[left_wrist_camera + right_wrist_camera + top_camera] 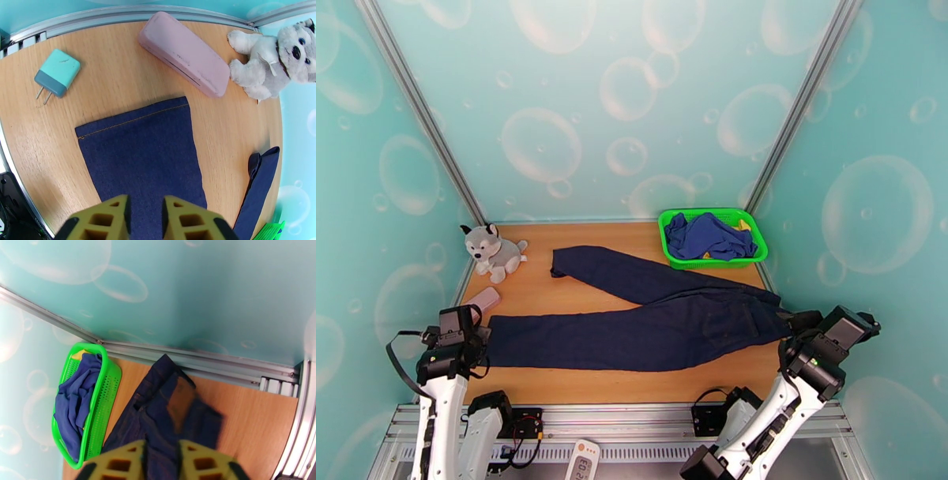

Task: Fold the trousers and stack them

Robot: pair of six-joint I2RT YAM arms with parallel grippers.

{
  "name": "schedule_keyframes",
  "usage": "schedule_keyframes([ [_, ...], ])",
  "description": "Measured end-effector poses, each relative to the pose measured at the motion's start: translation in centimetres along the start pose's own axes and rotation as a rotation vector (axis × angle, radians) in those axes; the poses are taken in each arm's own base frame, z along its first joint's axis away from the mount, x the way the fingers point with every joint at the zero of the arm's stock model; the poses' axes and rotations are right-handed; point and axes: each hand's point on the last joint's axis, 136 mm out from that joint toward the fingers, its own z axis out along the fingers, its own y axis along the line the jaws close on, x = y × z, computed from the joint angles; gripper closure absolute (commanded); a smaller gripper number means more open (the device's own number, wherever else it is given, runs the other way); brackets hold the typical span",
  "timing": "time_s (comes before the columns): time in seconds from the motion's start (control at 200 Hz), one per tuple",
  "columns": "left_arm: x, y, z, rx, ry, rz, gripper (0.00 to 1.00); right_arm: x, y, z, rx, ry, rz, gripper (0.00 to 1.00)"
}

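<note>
A: Dark navy denim, spread flat: the trousers (663, 324) lie open on the table (577, 380), with no fold in them and nothing stacked. By that, the whole job is yet to be done.

B: Which way do they run?

A: Their long axis goes left to right across the table, waist at the right and hems at the left. The near leg lies straight along the near edge. The far leg splays off toward the far left, so the two make a narrow V.

B: And the grippers?

A: The left gripper (145, 206) hangs over the near leg, a little back from its hem, jaws slightly apart with the cloth flat beneath them. The right gripper (160, 455) is at the waist, jaws partly spread with denim between them. The waist is blurred there, so one cannot tell whether it pinches the cloth.

B: Around them?

A: A pink case (483, 300) and a stuffed dog (491, 250) sit beyond the hems, with a plug (58, 77) near the near hem. A green basket (670, 251) holding a blue garment (707, 235) stands behind the waist.
</note>
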Motion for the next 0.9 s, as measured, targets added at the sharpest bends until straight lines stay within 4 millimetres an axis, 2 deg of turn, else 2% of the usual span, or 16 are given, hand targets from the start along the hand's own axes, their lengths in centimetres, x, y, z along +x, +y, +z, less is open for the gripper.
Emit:
schedule_keyframes([
  [0.02, 0.1, -0.4, -0.1, 0.020, 0.005, 0.000, 0.61, -0.2, 0.1, -0.2, 0.002, -0.005, -0.006, 0.45],
  [0.1, 1.4, -2.9, 0.3, 0.143, 0.080, 0.079, 0.58, -1.1, 0.4, -1.1, 0.010, -0.038, -0.004, 0.14],
  [0.145, 2.7, -4.2, 0.7, 0.195, 0.136, 0.129, 0.57, -1.6, 0.8, -1.6, 0.001, -0.055, -0.013, 0.02],
  [0.255, 7.8, -6.9, 1.9, 0.267, 0.295, 0.324, 0.51, -1.6, 2.7, -2.0, -0.092, -0.056, -0.042, 0.01],
  [0.35, 12.3, -8.6, 2.4, 0.296, 0.388, 0.496, 0.49, 0.4, 5.4, -0.5, -0.276, 0.019, -0.057, 0.01],
  [0.385, 13.6, -9.1, 2.6, 0.295, 0.407, 0.542, 0.48, 1.9, 6.2, 0.5, -0.345, 0.075, -0.059, 0.01],
  [0.46, 15.4, -9.9, 3.5, 0.264, 0.418, 0.622, 0.47, 7.1, 7.6, 2.8, -0.436, 0.258, -0.092, 0.01],
  [0.515, 15.9, -11.0, 4.3, 0.235, 0.400, 0.669, 0.47, 11.3, 9.0, 3.5, -0.464, 0.391, -0.171, 0.01],
  [0.56, 15.9, -12.2, 4.8, 0.223, 0.376, 0.689, 0.47, 14.6, 10.5, 3.3, -0.495, 0.482, -0.257, 0.01],
  [0.615, 15.3, -14.2, 5.5, 0.209, 0.330, 0.708, 0.47, 19.3, 12.8, 2.1, -0.551, 0.593, -0.388, 0.01],
  [0.675, 14.2, -17.4, 6.1, 0.215, 0.278, 0.712, 0.47, 23.2, 14.8, 0.8, -0.592, 0.657, -0.502, 0.01],
  [0.8, 11.4, -25.0, 8.0, 0.247, 0.180, 0.696, 0.50, 28.8, 17.5, -0.5, -0.656, 0.689, -0.640, 0.01],
  [0.9, 9.8, -28.8, 10.8, 0.242, 0.144, 0.689, 0.53, 32.1, 17.8, 0.1, -0.655, 0.712, -0.685, 0.01],
])
